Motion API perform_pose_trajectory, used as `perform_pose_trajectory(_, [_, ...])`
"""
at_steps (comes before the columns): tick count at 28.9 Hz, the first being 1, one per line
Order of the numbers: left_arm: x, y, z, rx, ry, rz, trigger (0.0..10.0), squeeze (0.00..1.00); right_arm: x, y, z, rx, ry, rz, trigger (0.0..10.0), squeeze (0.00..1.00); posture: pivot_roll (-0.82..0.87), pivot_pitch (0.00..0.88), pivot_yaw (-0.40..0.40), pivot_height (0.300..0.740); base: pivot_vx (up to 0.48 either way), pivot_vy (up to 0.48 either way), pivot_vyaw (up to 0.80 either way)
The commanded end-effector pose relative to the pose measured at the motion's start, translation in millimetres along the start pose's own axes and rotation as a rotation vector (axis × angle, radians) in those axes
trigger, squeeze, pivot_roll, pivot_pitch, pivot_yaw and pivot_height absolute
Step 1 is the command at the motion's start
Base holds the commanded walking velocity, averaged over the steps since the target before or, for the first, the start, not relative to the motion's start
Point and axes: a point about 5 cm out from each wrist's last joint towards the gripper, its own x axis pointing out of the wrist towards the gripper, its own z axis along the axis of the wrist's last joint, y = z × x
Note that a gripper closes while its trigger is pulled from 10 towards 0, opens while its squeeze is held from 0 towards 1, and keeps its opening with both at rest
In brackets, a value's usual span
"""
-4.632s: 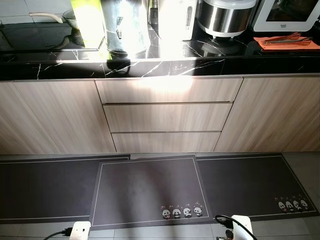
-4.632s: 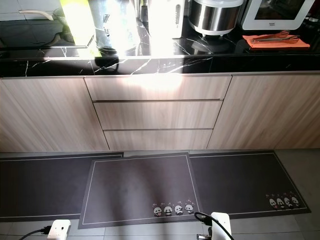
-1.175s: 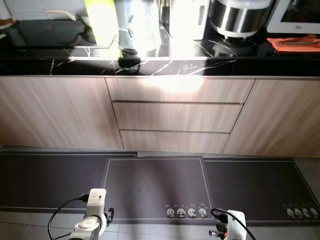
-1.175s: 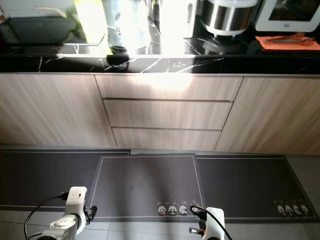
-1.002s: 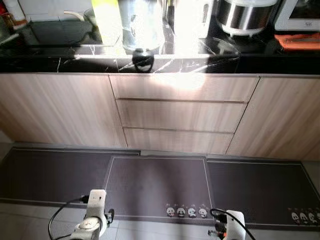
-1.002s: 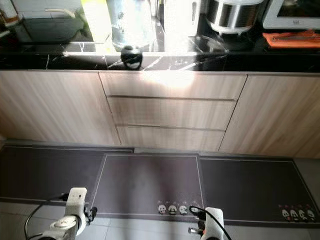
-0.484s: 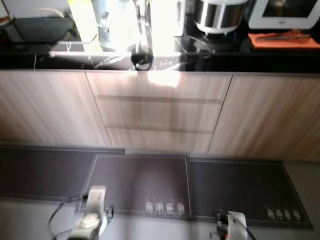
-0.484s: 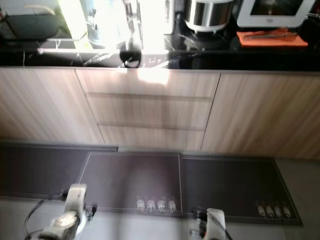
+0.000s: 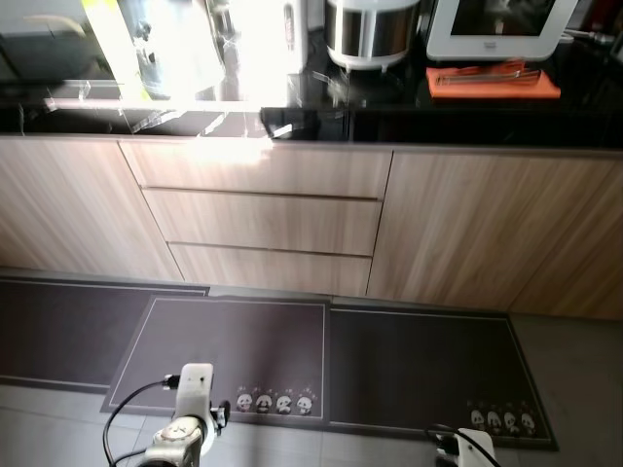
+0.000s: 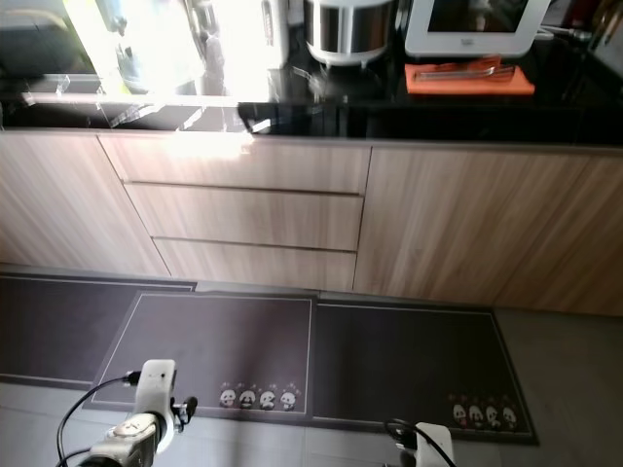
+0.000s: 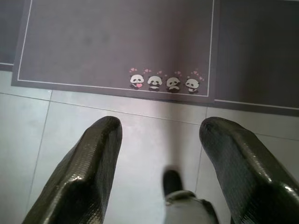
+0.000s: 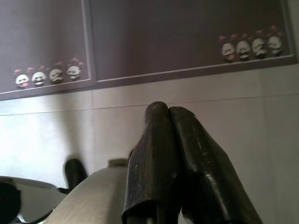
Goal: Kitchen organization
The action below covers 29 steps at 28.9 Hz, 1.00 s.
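A black marble counter point(image 9: 389, 122) runs across the far side. On it stand a steel rice cooker point(image 9: 371, 31), a white oven point(image 9: 498, 24) and an orange mat point(image 9: 492, 82) with tongs on it. Strong glare hides the steel pots at the counter's left. Both arms hang low over the floor. My left gripper point(image 11: 159, 135) is open with nothing between its fingers, above pale tiles near a panda mat point(image 11: 117, 42). My right gripper point(image 12: 169, 112) is shut on nothing, also above tiles.
Below the counter are three wooden drawers point(image 9: 261, 222) and plain cabinet doors point(image 9: 467, 229) to their right. Dark floor mats with panda prints point(image 9: 419, 365) lie along the cabinets. Grey tile floor point(image 9: 574, 379) shows at the right.
The camera has swung to the right, so the drawers now sit left of centre and more of the right cabinets show. Both arms still hang low.
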Motion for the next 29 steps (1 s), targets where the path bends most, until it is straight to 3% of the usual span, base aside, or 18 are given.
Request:
perform_pose_trajectory(1, [-1.3,8.9,-4.3,-0.006,0.017,0.024,10.0,0.0,-0.1,7.3,-4.8,0.014,0.007,0.021,10.0,0.0,-0.08,0.0,0.026,0.74,0.0,-0.469,0.0])
perform_pose_trajectory(5, [-1.1,8.7,-3.1,-0.002,0.013,0.026,10.0,0.0,0.0,11.8,-7.0,0.013,0.009,0.028,10.0,0.0,-0.08,0.0,0.03,0.74,0.0,-0.434,0.0])
perform_pose_trajectory(12, [-0.9,7.5,-3.6,-0.006,0.019,0.016,10.0,0.0,2.9,34.5,-9.7,0.014,0.022,0.044,10.0,0.0,-0.08,0.0,0.034,0.74,0.0,0.0,0.0])
perform_pose_trajectory(16, [-0.8,7.3,-3.2,-0.005,0.019,0.013,10.0,0.0,4.7,55.6,-10.4,0.011,0.028,0.063,10.0,0.0,-0.08,0.0,0.036,0.74,0.0,0.0,0.0])
perform_pose_trajectory(23, [-0.7,6.2,-3.2,-0.001,0.021,0.007,10.0,0.0,5.8,69.4,-9.6,0.004,0.033,0.072,10.0,0.0,-0.08,0.0,0.037,0.74,0.0,0.0,0.0])
perform_pose_trajectory(25, [-0.7,6.1,-3.3,0.0,0.022,0.007,10.0,0.0,5.9,71.3,-9.7,0.002,0.034,0.073,10.0,0.0,-0.08,0.0,0.037,0.74,0.0,0.0,0.0])
perform_pose_trajectory(26, [-0.8,6.2,-3.8,0.001,0.024,0.006,10.0,0.0,5.7,62.6,-9.1,0.003,0.03,0.064,10.0,0.0,-0.08,0.0,0.037,0.74,0.0,0.0,0.0])
perform_pose_trajectory(29, [-0.9,6.1,-4.3,0.004,0.026,0.006,10.0,0.0,5.5,56.3,-8.5,0.002,0.028,0.055,10.0,0.0,-0.08,0.0,0.037,0.74,0.0,0.0,0.0])
